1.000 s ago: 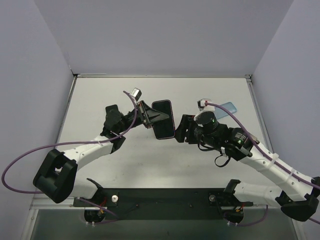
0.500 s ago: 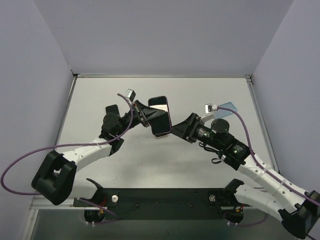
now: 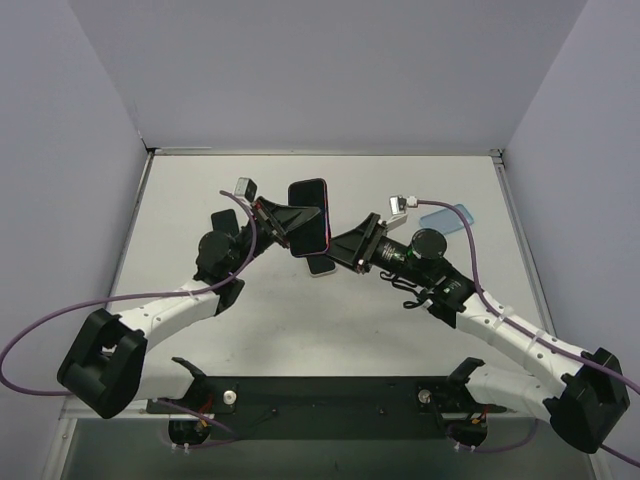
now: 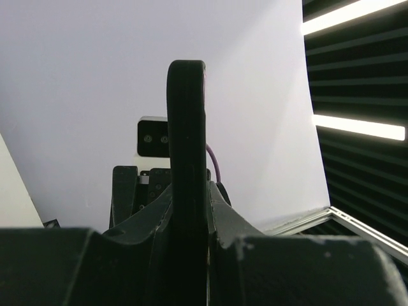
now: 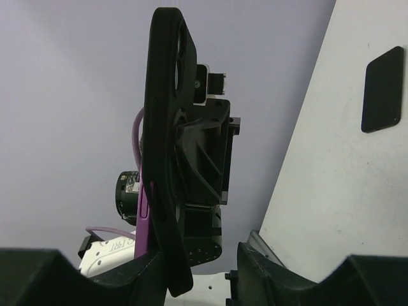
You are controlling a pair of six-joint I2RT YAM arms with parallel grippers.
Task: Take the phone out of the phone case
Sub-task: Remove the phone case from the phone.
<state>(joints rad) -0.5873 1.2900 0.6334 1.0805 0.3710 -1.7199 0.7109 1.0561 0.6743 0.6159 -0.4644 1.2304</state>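
The task looks under way: the phone is already partly out of its case. The left gripper [image 3: 291, 222] holds the black rubbery phone case [image 3: 308, 215] in the air above the grey desk [image 3: 300, 330], roughly upright. In the left wrist view its jaws are clamped on the case's thin edge.

The right wrist view shows the case side-on, with its camera cut-out near the top. The magenta-edged phone [image 5: 143, 220] shows only as a thin coloured strip standing out from the case's side, with the case rim off at the lower corner.

The right gripper [image 3: 345, 248] sits at the lower end of the case. Its jaws are spread, the case close to one finger with a gap to the other. The view is too dark at the bottom to be sure whether that finger touches it.

Judging from this, the case rim is already off a corner; what is left is working the phone free and separating the two.
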